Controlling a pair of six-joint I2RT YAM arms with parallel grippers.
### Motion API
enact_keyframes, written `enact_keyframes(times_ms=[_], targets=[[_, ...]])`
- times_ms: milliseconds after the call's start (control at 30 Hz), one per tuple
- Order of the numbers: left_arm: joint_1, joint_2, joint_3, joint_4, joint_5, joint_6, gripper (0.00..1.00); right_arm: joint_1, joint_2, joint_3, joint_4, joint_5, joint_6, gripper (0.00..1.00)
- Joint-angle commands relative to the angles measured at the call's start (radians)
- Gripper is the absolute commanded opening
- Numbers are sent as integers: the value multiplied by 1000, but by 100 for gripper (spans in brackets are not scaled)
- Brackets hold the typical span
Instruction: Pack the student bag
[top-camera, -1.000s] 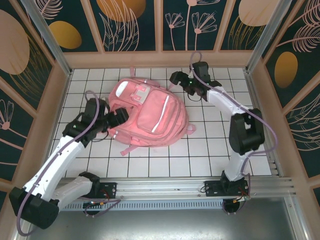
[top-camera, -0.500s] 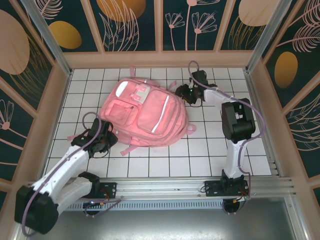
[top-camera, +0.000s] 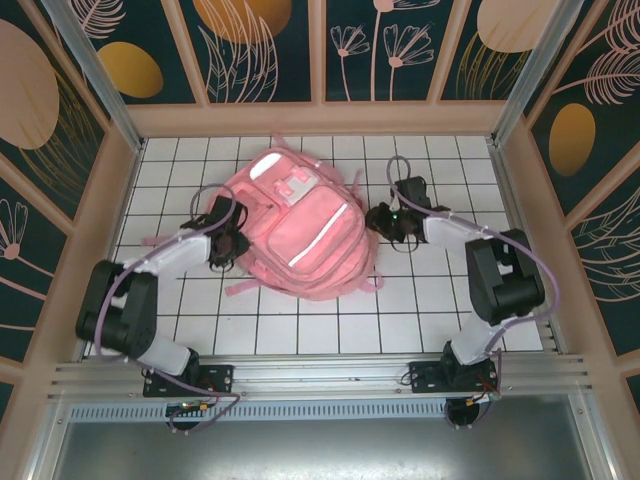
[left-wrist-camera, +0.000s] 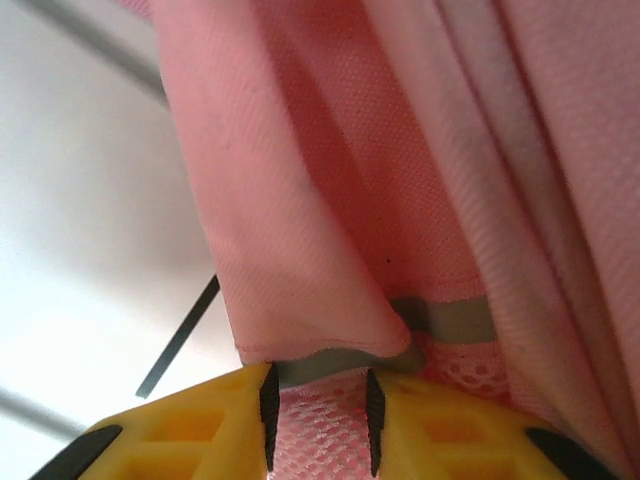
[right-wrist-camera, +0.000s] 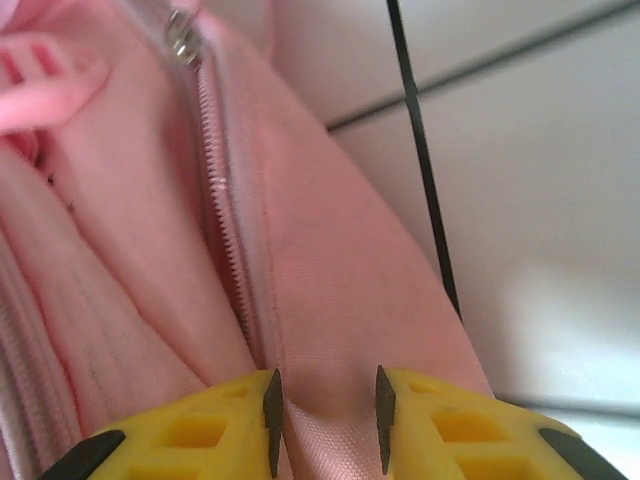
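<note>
Bag (top-camera: 305, 235) shifted; left hand (top-camera: 226, 245), right hand (top-camera: 381, 219) pinch edges.

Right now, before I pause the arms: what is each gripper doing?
Left gripper: closed on the student bag.
Right gripper: closed on the student bag, beside its zipper.

Yellow end effector (right-wrist-camera: 325, 420) pinches student bag (right-wrist-camera: 340, 290) fabric beside zipper (right-wrist-camera: 225, 250); white tiled table (right-wrist-camera: 540, 200) right.

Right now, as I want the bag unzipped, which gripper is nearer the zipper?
Right. The right gripper pinches the bag right beside the zipper; the left gripper pinches the bag's opposite, left edge.
</note>
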Motion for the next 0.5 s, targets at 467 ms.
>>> enact_keyframes(times_ms=[467], targets=[[-20, 191, 644, -48, -15, 338, 62, 307, -403, -205, -15, 184, 10, 34]])
